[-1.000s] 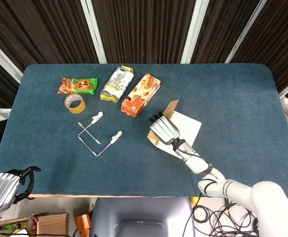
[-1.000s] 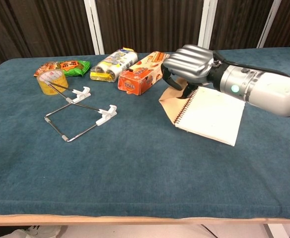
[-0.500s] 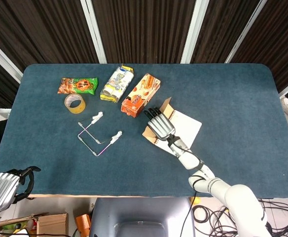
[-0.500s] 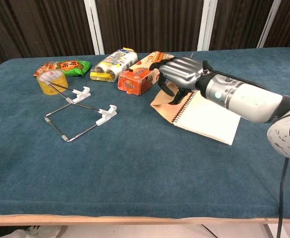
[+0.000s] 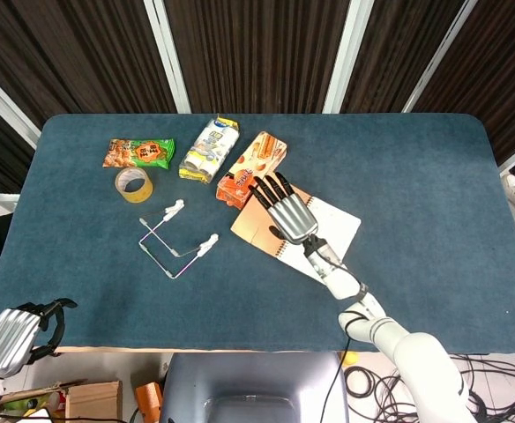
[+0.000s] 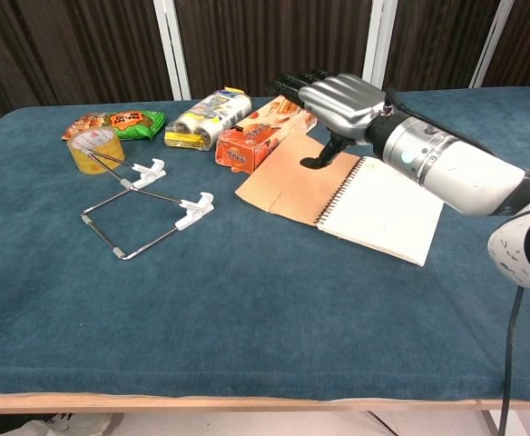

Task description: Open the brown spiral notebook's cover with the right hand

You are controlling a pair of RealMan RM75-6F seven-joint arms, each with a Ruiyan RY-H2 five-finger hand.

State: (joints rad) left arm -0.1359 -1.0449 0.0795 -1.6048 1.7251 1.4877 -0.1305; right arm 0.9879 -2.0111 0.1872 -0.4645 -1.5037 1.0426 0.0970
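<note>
- Your right hand [image 5: 286, 211] [image 6: 342, 102] hovers flat over the cover [image 5: 256, 226] [image 6: 294, 184], fingers spread, holding nothing.
- The notebook [image 5: 297, 229] [image 6: 345, 198] lies open beside the orange box [image 5: 251, 169] [image 6: 260, 135].
- Your left hand [image 5: 9, 335] sits curled, empty, off the table's near-left corner.

Dark slatted wall [image 5: 257, 53] (white posts) — blue table [image 5: 416, 167]

You've got a blue desk [image 5: 416, 159] under everything. Far left, a green snack packet [image 5: 138, 152] lies flat, a roll of yellowish tape [image 5: 134, 184] just below it. Beside them sit a white-and-yellow packet [image 5: 209, 149] and an orange box [image 5: 251, 169]. Nearer you, a wire frame with white clips [image 5: 176, 240].
</note>
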